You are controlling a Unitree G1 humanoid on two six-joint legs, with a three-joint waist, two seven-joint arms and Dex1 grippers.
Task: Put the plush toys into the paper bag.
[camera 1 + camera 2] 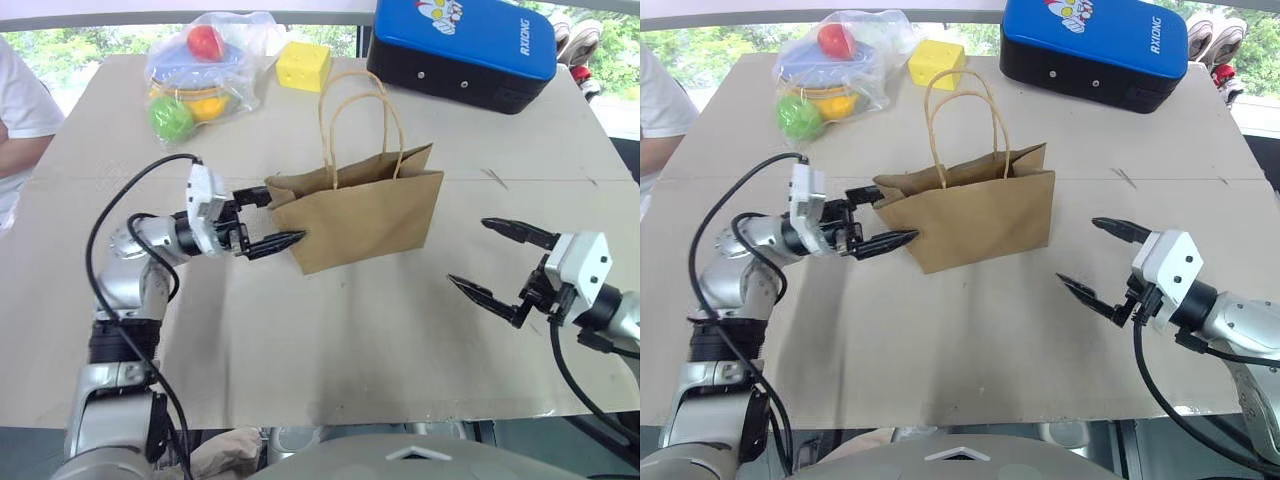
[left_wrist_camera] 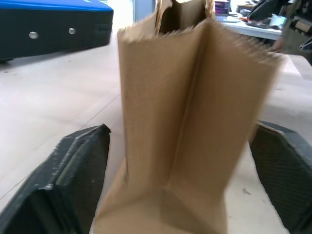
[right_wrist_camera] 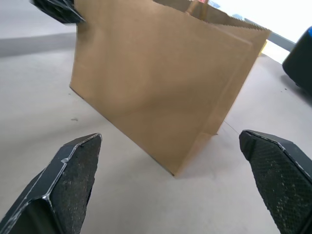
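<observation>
Left gripper [image 1: 272,218] at nine o'clock of the paper bag [image 1: 365,215], jaws apart astride its narrow end, bag upright mid-table [image 1: 300,340], mouth and handles up, long axis running left to right, right gripper [image 1: 495,262] at four o'clock, well apart, jaws wide apart and empty

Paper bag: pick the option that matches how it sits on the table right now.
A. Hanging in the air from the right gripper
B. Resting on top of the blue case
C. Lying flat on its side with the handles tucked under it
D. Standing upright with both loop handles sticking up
D. The paper bag stands on its base on the table, its twisted handles rising above the open top, clear of the blue case.
</observation>
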